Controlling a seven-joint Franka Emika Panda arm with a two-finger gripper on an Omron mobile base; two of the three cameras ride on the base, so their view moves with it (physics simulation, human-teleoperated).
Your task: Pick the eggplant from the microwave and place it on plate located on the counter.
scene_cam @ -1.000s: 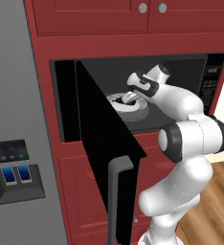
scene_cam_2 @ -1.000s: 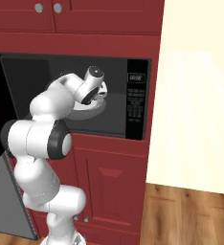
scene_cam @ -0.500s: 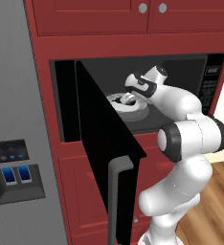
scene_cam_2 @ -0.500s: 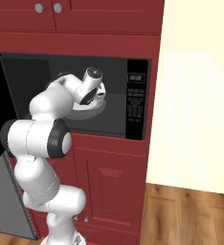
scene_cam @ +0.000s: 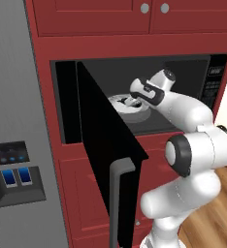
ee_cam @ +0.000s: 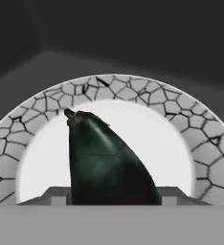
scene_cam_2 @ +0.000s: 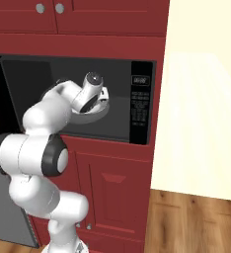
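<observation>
The microwave [scene_cam: 213, 91] stands open, its black door [scene_cam: 105, 145] swung out toward me. Inside it sits a white dish with a cracked grey rim [ee_cam: 47, 103], and the dark, near-black eggplant [ee_cam: 106, 162] lies on it. My arm reaches into the cavity, with the gripper [scene_cam: 133, 101] low over the dish [scene_cam: 137, 110]. In the hand view the gripper [ee_cam: 115, 196] has its grey fingertips [ee_cam: 55, 196] pressed against both sides of the eggplant's thick end, shut on it. From the right, the hand [scene_cam_2: 94, 96] hangs over the dish [scene_cam_2: 98, 114]. The plate and the counter are out of view.
A grey fridge [scene_cam: 13, 121] with a blue dispenser [scene_cam: 16, 177] stands left of the microwave. The open door with its grey bar handle [scene_cam: 116, 203] juts out beside my arm. Red cabinets [scene_cam_2: 112, 15] frame the oven; a pale wall [scene_cam_2: 206, 99] lies to the right.
The jaws have closed from wide open onto the eggplant. The arm has hardly moved and stays inside the microwave.
</observation>
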